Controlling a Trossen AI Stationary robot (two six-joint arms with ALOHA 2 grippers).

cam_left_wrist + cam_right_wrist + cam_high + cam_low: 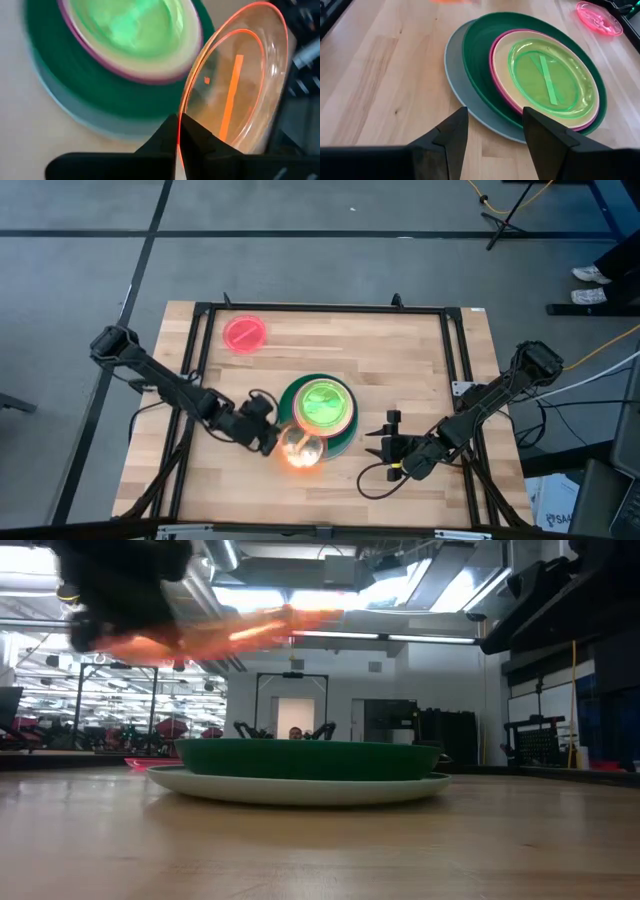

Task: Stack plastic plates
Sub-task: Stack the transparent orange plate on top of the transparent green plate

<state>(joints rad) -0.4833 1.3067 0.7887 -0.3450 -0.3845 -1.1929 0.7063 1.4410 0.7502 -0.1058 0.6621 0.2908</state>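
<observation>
A stack of plates (318, 412) sits mid-table: light blue at the bottom (457, 80), dark green (480, 45), magenta rim, peach, and lime green on top (551, 77). My left gripper (272, 438) is just near-left of the stack, shut on an orange plate (301, 448) that it carries above the table (215, 632). A pink-red plate (244, 334) lies flat near the far-left corner. My right gripper (388, 438) hangs open to the right of the stack, its fingers (492, 132) pointing at it. My left gripper pinches the orange plate by its rim (179, 131), one finger on each face of the plate. The plate is lifted clear of the table and tilted, its free edge reaching toward the stack (300, 618).
Black frame rails (330, 308) run along the table's far and side edges. Bare wood lies left of the stack and along the near edge. Cables trail from both arms near the near edge (375, 480).
</observation>
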